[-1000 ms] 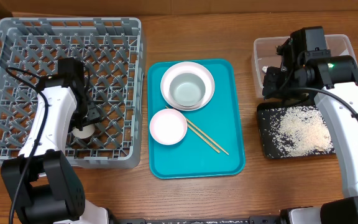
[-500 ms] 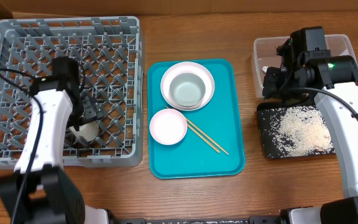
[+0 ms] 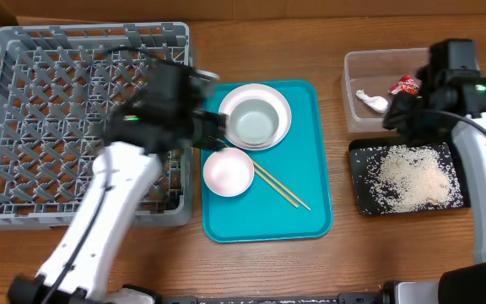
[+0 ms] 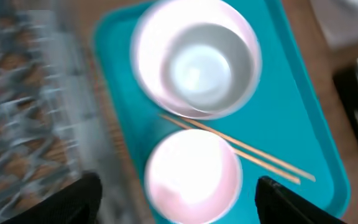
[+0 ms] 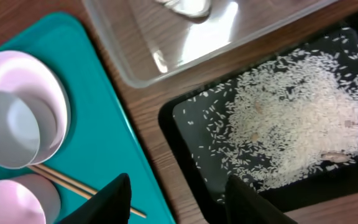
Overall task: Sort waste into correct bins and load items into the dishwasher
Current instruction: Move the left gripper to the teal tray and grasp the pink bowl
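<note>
Left pincer (image 4: 180, 202) is wide open and holds nothing. It hangs near the white bowl (image 4: 191, 177) on the teal tray (image 4: 303, 124). Just past that bowl lie the chopsticks (image 4: 241, 149). Past them the grey bowl (image 4: 197, 68) sits on the plate (image 4: 143, 62). The rack (image 3: 40, 101) is beside the teal tray.

The right pincer (image 5: 178, 202) is open and empty too. It hangs by the edge of the black tray (image 5: 185, 124), which has rice (image 5: 291, 118) in it. Next to that, the tub (image 3: 361, 63) holds the scrap (image 3: 372, 101) and the red wrapper (image 3: 406, 84).
</note>
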`<state>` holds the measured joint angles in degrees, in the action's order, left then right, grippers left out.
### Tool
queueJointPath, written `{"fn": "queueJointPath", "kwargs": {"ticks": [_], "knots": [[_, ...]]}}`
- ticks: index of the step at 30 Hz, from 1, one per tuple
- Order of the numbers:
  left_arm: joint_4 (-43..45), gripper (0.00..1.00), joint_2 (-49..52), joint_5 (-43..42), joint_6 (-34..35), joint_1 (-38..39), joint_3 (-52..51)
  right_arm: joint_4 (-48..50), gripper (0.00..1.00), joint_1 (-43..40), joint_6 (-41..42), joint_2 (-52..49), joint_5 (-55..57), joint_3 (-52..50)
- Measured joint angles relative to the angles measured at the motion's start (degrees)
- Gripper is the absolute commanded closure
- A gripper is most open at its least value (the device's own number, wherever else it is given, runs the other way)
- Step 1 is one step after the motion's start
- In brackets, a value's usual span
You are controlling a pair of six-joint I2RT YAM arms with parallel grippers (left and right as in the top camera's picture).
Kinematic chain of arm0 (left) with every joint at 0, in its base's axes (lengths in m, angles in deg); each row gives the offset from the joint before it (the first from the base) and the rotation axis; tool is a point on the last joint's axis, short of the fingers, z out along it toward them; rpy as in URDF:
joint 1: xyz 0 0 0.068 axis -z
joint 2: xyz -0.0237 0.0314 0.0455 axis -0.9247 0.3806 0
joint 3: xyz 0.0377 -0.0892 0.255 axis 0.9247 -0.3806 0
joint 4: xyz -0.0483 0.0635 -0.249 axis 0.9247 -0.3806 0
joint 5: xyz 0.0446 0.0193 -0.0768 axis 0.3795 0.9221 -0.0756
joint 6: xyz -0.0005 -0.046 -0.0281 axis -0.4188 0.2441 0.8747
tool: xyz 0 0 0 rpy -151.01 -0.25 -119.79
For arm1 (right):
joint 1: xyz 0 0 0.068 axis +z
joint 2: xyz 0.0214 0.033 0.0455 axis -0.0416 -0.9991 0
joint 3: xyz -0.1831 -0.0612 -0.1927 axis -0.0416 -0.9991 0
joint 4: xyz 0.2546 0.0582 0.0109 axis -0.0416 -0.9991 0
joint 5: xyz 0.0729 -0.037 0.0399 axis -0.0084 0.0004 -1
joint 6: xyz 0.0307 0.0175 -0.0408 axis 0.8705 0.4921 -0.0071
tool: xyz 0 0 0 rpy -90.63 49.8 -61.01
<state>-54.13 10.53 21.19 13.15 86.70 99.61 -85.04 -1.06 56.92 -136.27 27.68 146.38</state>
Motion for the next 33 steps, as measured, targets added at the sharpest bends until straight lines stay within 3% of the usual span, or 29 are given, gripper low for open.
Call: {"fn": "queueJointPath", "kwargs": {"ticks": [7, 12, 15, 17, 18, 19, 27, 31, 33], "knots": [[0.79, 0.23, 10.69, 0.94, -1.97, 14.69, 0.00, 0.00, 0.49, -1.66, 0.50, 0.35, -1.60, 0.00], [0.07, 0.34, 19.06, 2.45, -2.23, 19.37, 0.00, 0.00, 0.49, -1.66, 0.72, 0.35, -1.88, 0.00], [-1.95, 0.34, 23.26, 3.87, -2.29, 20.13, 0.00, 0.00, 0.49, -1.66, 0.70, 0.37, -1.97, 0.00], [-2.47, 0.44, 24.48, 4.85, -1.88, 20.24, 0.00, 0.00, 0.49, -1.66, 0.72, 0.37, -1.99, 0.00], [-2.75, 0.59, 25.03, 5.51, -1.73, 20.24, 0.00, 0.02, 0.50, -1.66, 0.72, 0.37, -2.01, 0.00], [-3.13, 0.65, 25.44, 6.38, -1.42, 20.24, 0.00, 0.02, 0.49, -1.66, 0.72, 0.37, -1.97, 0.00], [-4.74, 0.70, 25.49, 7.34, 0.63, 20.24, -0.24, -0.42, 0.50, -1.66, 0.90, 0.37, -1.99, 0.00], [-4.46, 0.96, 25.62, 7.48, 1.88, 20.24, -1.99, -0.37, 0.50, -1.66, 0.90, 0.37, -1.99, 0.00], [-4.44, 0.96, 25.88, 7.80, 2.47, 20.24, -2.21, -0.39, 0.50, -1.66, 0.85, 0.37, -1.99, 0.00]]}}
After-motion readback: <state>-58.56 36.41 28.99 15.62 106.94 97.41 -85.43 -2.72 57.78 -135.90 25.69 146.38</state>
